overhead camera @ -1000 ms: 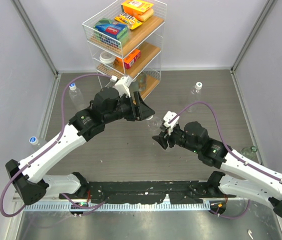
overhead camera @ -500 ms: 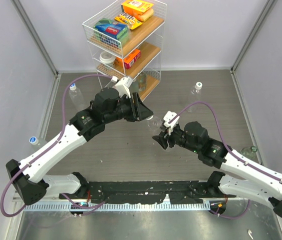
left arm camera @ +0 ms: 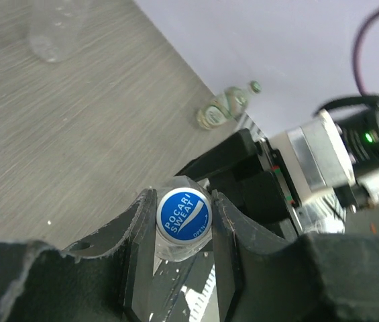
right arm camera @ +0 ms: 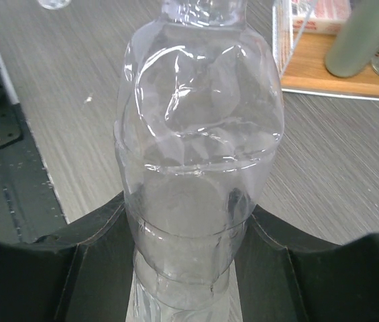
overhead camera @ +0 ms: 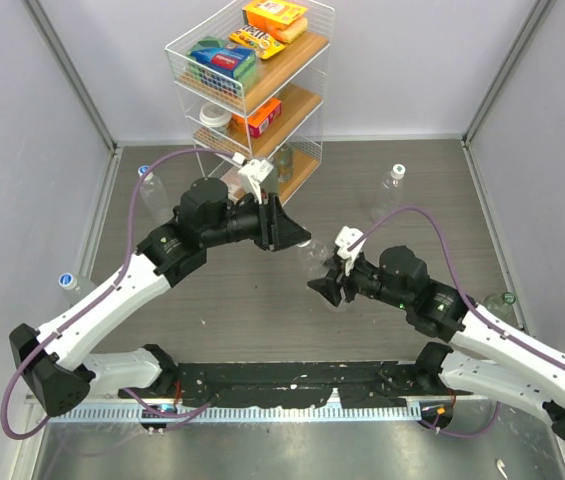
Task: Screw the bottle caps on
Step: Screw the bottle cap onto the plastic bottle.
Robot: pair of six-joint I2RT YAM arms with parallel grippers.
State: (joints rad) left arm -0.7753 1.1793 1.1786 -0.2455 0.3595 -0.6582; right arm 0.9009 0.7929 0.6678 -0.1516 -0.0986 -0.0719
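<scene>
A clear ribbed bottle (overhead camera: 312,258) hangs in the air between my two grippers over the middle of the table. My right gripper (overhead camera: 328,284) is shut on its body, and in the right wrist view (right arm camera: 188,209) both fingers press the bottle (right arm camera: 199,161). My left gripper (overhead camera: 288,233) is shut on the bottle cap (left arm camera: 184,215), which is white-rimmed with a blue "Pocari Sweat" top. The cap sits on the bottle's neck between the fingers of the left gripper (left arm camera: 183,198).
Capped bottles are at the far left (overhead camera: 150,192), the left edge (overhead camera: 67,283), the far right (overhead camera: 390,192) and the right edge (overhead camera: 502,300). A wire rack (overhead camera: 252,90) with snack boxes and a wide white lid stands at the back.
Both grippers and the bottle between them have shifted slightly toward the near edge. The left wrist has turned a little. The left gripper has closed on the cap; the right grip is unchanged.
</scene>
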